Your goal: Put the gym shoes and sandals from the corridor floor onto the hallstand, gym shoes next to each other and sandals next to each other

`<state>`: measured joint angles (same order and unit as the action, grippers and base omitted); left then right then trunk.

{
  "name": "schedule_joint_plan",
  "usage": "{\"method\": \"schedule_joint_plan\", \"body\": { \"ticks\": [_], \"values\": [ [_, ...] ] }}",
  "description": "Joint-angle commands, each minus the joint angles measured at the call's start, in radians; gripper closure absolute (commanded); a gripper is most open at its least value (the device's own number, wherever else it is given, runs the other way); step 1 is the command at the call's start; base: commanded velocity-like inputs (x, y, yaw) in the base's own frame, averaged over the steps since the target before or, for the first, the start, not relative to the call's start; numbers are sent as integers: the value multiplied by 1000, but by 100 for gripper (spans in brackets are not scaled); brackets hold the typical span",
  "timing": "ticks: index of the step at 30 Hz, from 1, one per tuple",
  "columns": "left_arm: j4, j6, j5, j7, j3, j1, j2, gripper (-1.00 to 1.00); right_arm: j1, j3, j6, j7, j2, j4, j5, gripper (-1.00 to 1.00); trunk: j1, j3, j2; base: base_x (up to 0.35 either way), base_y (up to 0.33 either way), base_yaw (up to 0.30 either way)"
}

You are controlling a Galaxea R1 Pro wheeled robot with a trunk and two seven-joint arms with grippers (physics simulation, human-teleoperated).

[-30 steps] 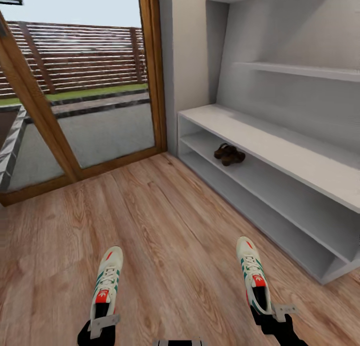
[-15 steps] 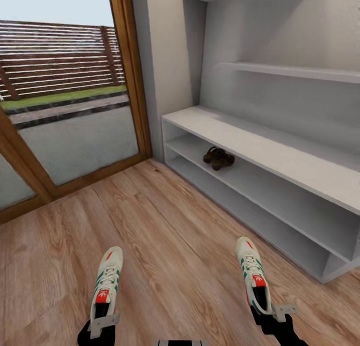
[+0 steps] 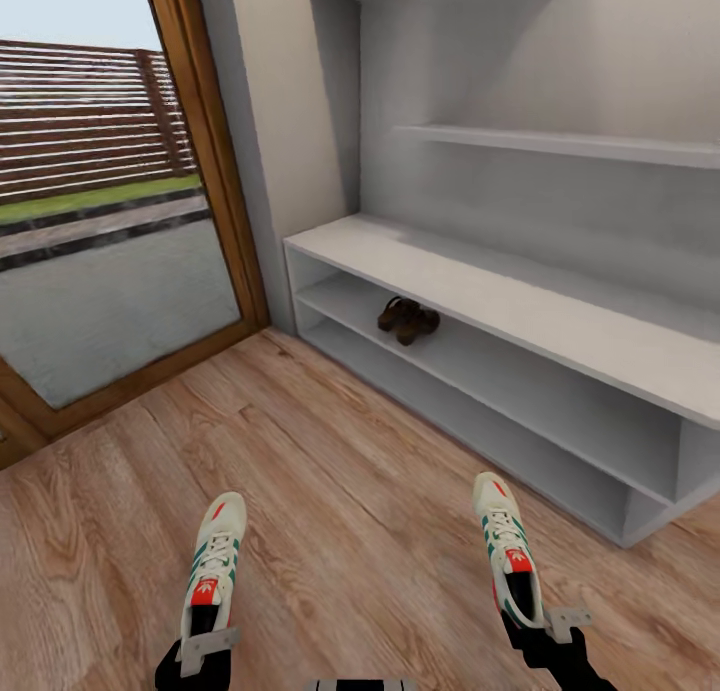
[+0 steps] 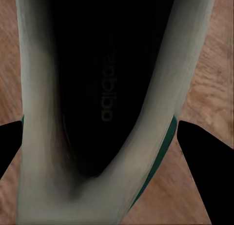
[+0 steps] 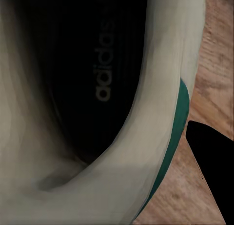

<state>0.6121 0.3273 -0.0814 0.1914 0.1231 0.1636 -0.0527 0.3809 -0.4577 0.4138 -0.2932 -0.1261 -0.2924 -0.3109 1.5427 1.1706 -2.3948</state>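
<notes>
Brown sandals (image 3: 407,319) shelved on the hallstand (image 3: 520,306), sneakers in hand
Left gripper (image 3: 205,643) grips one gym shoe (image 3: 213,563), right gripper (image 3: 550,626) the other (image 3: 507,548); both remain unplaced

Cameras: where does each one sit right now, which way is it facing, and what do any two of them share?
Head view: on the head, facing forward and down at the hallstand, the sandals, both held shoes; left gripper and right gripper show.
Left wrist view: looks into the left gym shoe, dark fingers at the edges.
Right wrist view: into the right gym shoe.
Shared: each shoe, the wood floor.
</notes>
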Motion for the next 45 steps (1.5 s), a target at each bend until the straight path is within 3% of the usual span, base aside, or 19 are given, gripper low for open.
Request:
{"method": "schedule_joint_plan", "body": {
  "ticks": [1, 28, 45],
  "values": [
    [0, 3, -9, 2, 4, 0, -1, 100, 1, -9, 3, -6, 0, 1, -7, 100, 0, 1, 0, 12, 7, -265],
    [1, 3, -9, 3, 4, 0, -1, 100, 1, -9, 3, -7, 2, 1, -7, 100, 0, 1, 0, 7, 5, -268],
    [1, 3, -8, 3, 4, 0, -1, 100, 1, -9, 3, -7, 2, 1, -7, 100, 0, 1, 0, 93, 273, -269]
  ]
}}
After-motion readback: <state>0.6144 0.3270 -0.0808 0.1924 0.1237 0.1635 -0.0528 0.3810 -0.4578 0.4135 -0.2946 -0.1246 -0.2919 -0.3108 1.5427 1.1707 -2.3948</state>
